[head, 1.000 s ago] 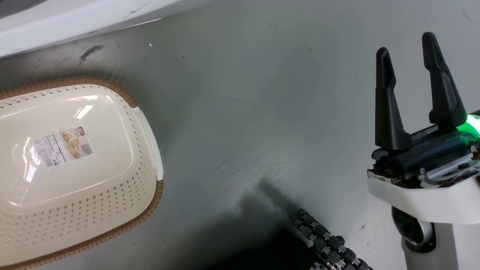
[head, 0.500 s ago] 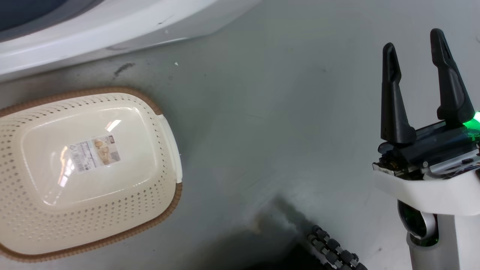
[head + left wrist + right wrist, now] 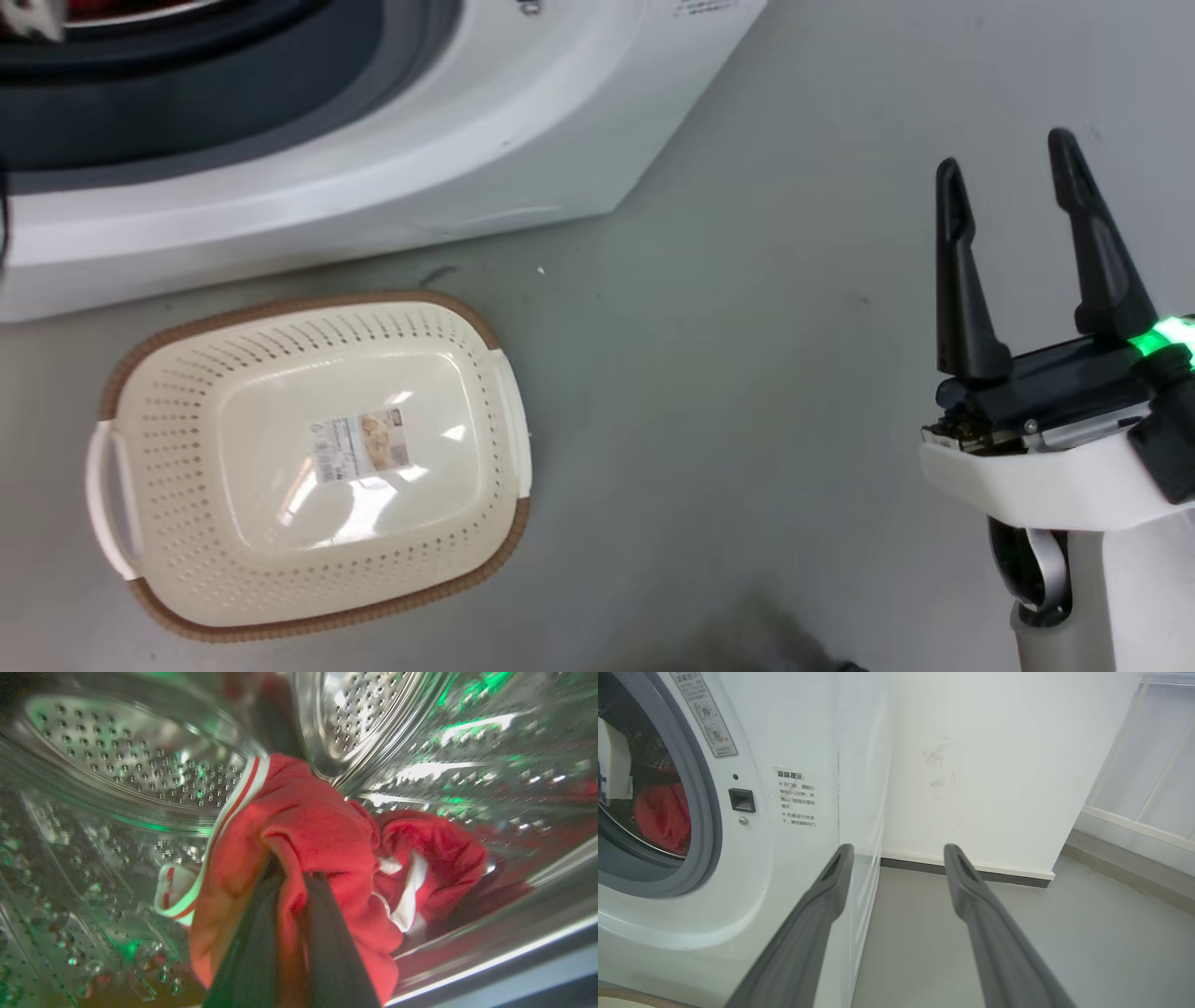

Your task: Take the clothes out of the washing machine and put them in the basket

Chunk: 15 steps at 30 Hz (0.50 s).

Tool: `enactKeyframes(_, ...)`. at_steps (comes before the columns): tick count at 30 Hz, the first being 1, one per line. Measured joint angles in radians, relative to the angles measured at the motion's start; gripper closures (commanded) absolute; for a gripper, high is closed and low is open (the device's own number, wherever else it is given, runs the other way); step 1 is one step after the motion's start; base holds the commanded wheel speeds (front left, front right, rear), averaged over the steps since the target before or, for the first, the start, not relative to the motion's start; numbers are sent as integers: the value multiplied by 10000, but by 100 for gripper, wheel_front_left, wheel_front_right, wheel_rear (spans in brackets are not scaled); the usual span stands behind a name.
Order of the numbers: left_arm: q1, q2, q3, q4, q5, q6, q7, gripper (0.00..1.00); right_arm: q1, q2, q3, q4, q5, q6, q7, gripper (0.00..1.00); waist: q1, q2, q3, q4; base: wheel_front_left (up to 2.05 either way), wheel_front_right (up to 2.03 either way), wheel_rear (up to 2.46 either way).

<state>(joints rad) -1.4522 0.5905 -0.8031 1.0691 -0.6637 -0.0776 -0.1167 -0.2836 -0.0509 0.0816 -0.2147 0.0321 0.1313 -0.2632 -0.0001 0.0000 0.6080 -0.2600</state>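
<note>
A: Looking along the left gripper (image 3: 293,877) now. Clamping a fold of the clothes (image 3: 327,826) between both dark fingers, burying the tips in red fabric.

B: Lying where, then?

A: Sitting inside the washing machine (image 3: 392,187), heaping up on the perforated steel drum (image 3: 140,765). Bunching from the centre of the left wrist view out toward three o'clock, trailing white stripe trim (image 3: 233,798) off toward eight o'clock.

B: Turning to the basket (image 3: 187,392)?

A: Standing on the grey floor (image 3: 747,420) at seven o'clock in the head view, just in front of the machine and not touching it. Showing a paper label (image 3: 361,446) on its bottom, keeping the brown rim up.

B: Checking the right gripper (image 3: 1005,154)?

A: Hovering between two and three o'clock in the head view, spreading its fingers wide, pointing them to twelve and grasping nothing. Glowing green at the wrist. Facing, in the right wrist view, the machine's front at nine o'clock, catching red cloth inside the grey porthole rim (image 3: 709,826), and a white wall (image 3: 994,765) at one o'clock.
</note>
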Motion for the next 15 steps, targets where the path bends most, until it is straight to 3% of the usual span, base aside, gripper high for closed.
enactKeyframes(9,2118,-836,-104,-374,-96,117,-1338,100,640,2,0,332,-347,0,0,0,-1,1,-1552,634,0,0,0)
enactKeyframes(15,3422,-949,447,-2069,-25,692,-1436,100,870,2,-63,495,-556,-2,0,0,-2,0,-2447,1065,0,0,0)
